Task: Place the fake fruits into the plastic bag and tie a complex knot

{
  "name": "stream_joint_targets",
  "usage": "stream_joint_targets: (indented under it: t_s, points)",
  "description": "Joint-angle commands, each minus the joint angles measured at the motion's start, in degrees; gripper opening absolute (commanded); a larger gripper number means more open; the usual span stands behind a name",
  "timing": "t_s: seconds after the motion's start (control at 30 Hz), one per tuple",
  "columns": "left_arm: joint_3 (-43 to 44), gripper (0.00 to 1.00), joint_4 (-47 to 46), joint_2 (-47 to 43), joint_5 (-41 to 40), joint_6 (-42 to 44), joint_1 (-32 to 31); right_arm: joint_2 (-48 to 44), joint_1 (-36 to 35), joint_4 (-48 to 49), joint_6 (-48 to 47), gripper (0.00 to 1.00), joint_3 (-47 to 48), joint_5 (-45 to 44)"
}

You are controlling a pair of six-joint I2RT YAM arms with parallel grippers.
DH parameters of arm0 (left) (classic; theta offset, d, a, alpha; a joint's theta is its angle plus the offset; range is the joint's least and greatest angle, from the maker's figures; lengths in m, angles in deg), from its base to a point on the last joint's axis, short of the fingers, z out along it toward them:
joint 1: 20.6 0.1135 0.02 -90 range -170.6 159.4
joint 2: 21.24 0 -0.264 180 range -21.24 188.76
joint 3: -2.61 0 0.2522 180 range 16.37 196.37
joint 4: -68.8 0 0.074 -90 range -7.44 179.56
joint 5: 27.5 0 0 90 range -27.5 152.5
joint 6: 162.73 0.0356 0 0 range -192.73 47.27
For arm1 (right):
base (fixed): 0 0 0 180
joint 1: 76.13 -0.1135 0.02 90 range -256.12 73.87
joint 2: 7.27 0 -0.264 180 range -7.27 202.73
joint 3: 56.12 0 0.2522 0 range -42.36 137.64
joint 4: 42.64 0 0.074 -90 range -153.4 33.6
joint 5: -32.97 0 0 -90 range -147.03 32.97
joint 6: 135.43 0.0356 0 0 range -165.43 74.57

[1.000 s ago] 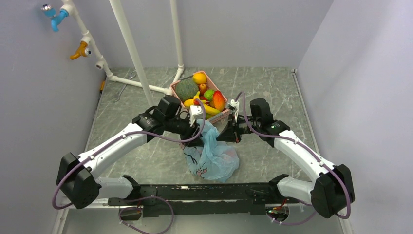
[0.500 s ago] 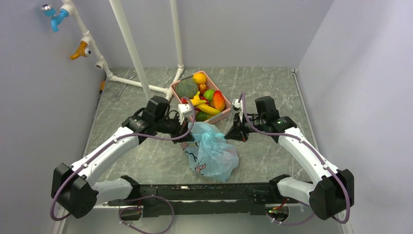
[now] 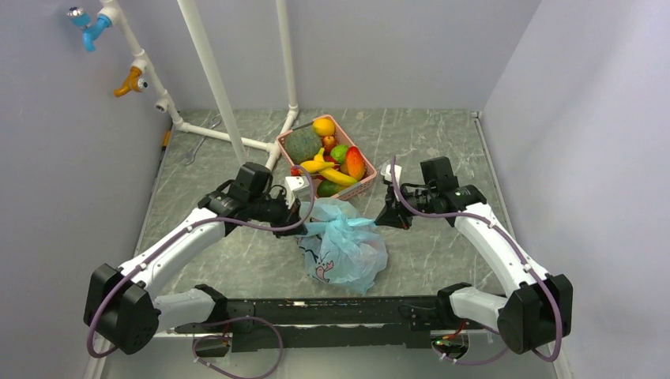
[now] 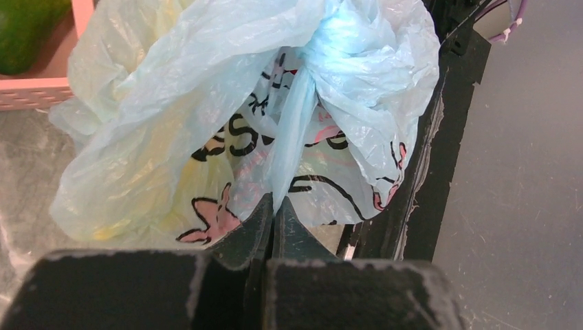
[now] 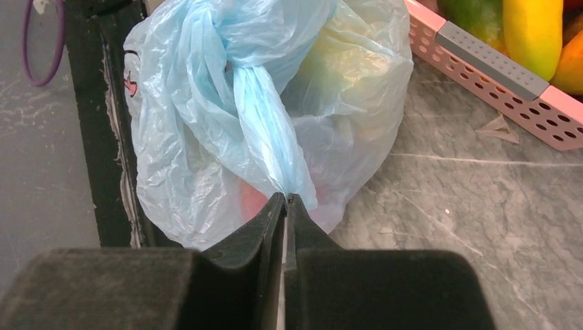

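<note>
Left hand [image 4: 273,206] and right hand [image 5: 285,203] are each clenched on a handle [image 4: 292,137] of the bag [image 3: 344,253], with the knot [image 5: 216,41] between them. Tying seems underway, yet many fruits [image 3: 332,154] lie in the basket [image 5: 557,103] just beyond the hands.

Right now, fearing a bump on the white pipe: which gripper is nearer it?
Left. The left gripper, shut on the bag, sits right of and in front of the pipe; the right gripper holds the bag's other side, much farther right.
</note>
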Motion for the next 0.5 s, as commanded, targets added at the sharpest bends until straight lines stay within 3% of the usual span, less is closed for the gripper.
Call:
stream_joint_targets:
  t_s: [0.0,0.07,0.13,0.47]
  points:
    - [1.89,0.0,-0.23,1.61,0.76,3.32,-1.46,2.2,-0.91,-0.01,-3.06,0.23,3.26,2.06]
    - [2.17,0.0,-0.64,1.86,0.72,3.49,-1.56,3.19,-1.24,-0.04,-4.01,0.45,4.18,2.21]
    - [2.18,0.0,-0.84,1.94,0.75,3.66,-1.54,4.0,-1.56,0.55,-5.11,0.55,4.53,2.19]
    - [1.69,0.0,-1.42,1.41,1.43,3.21,-1.59,8.18,-6.49,11.79,-6.62,0.57,2.54,-0.65]
